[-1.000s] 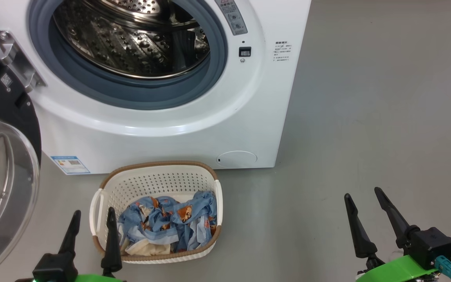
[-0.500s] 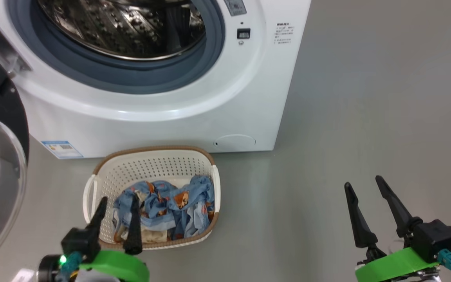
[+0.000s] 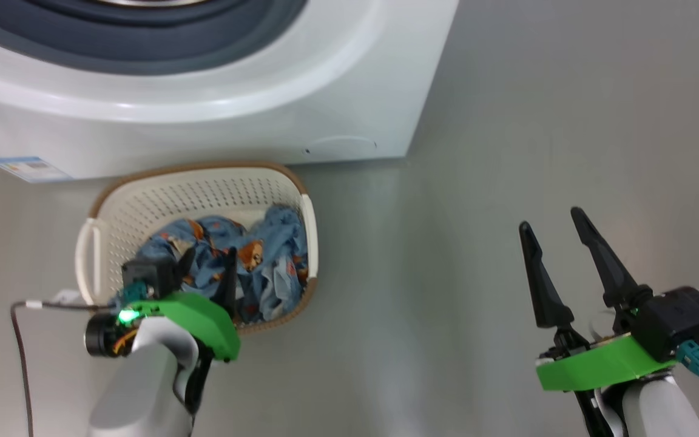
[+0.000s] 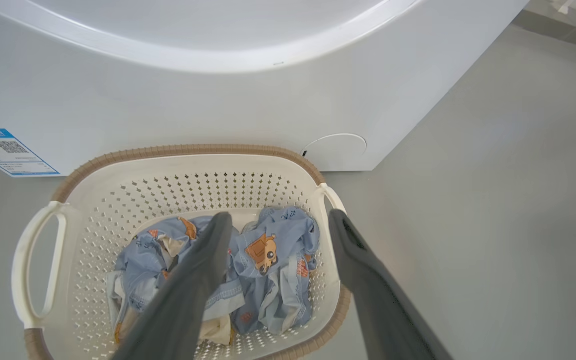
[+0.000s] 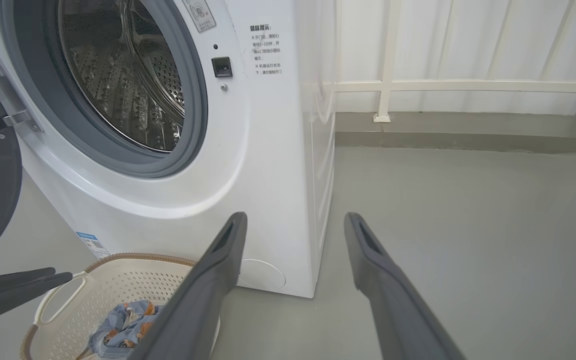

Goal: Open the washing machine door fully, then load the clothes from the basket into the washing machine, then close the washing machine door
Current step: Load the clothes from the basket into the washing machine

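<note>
Left gripper (image 4: 279,216): our jaws wide apart above the clothes (image 4: 273,260), holding nothing.
Right gripper (image 3: 551,217): wide apart, empty.
Risk: we may catch the basket (image 4: 188,150) rim descending.

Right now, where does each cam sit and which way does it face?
Head: on the head, looking steeply down at the basket, washer front and floor; left hand over the basket, right hand over the floor.
Left wrist: on the left arm, looking down along its fingers into the basket.
Right wrist: on the right arm, low, facing the open drum; own fingers, plus the left hand's tips lower left.
Shared: all three show basket, clothes and washer.
</note>
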Motion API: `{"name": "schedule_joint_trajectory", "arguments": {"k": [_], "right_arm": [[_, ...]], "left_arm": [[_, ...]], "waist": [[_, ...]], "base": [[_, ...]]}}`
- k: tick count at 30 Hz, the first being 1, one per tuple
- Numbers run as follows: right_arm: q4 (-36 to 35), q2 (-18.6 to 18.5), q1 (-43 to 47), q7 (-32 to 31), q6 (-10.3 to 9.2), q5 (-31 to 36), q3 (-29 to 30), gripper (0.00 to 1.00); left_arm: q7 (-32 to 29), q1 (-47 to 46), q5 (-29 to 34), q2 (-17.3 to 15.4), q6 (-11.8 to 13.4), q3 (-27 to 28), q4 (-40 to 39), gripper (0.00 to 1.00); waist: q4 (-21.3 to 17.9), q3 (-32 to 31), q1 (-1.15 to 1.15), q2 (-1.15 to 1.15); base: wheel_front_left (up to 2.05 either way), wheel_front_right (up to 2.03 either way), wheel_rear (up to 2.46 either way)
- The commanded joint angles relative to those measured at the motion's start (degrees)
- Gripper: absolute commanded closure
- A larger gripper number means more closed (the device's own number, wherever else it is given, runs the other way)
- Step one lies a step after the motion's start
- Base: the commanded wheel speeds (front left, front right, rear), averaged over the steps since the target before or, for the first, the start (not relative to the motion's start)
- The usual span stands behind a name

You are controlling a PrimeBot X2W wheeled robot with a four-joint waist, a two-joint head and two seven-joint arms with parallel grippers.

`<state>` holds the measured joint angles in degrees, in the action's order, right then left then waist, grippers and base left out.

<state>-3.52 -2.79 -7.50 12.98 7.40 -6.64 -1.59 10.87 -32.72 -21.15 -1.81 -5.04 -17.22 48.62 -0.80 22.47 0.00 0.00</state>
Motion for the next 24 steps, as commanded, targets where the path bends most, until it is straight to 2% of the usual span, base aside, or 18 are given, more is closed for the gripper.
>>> {"name": "schedule_joint_trajectory", "arguments": {"k": [1, 7, 11, 22, 24], "right_arm": [[-1.6, -0.1, -1.5, 0.6, 0.09, 0.1, -2.0, 0.00], [-1.6, -0.1, -4.7, 1.5, 0.09, -1.2, -3.4, 0.00], [-1.6, -0.1, -6.8, 1.9, 0.09, -2.3, -4.4, 0.00], [-3.7, -0.1, -12.3, 2.0, 0.09, -5.1, -8.9, 0.00], [-3.9, -0.1, -12.5, 2.0, 0.09, -5.6, -9.0, 0.00]], "left_arm": [[0.1, -3.0, -1.0, -1.2, -0.9, 0.9, 2.1, 0.00], [-0.6, -11.4, -3.8, -1.3, -2.3, -0.6, 10.9, 0.00], [-1.9, -15.8, -5.9, -2.2, -2.4, -2.1, 13.9, 0.00], [-7.6, -22.5, -13.7, -9.7, -2.4, -5.8, 16.7, 0.00], [-8.2, -22.9, -14.3, -10.3, -2.4, -6.1, 16.8, 0.00]], "waist": [[-3.9, 6.9, 0.00, 0.00], [-7.7, 14.1, 0.00, 0.00], [-10.1, 18.8, 0.00, 0.00], [-16.1, 28.2, 0.00, 0.00], [-16.5, 28.9, 0.00, 0.00]], "base": [[0.00, 0.00, 0.00], [0.00, 0.00, 0.00], [0.00, 0.00, 0.00], [0.00, 0.00, 0.00], [0.00, 0.00, 0.00]]}}
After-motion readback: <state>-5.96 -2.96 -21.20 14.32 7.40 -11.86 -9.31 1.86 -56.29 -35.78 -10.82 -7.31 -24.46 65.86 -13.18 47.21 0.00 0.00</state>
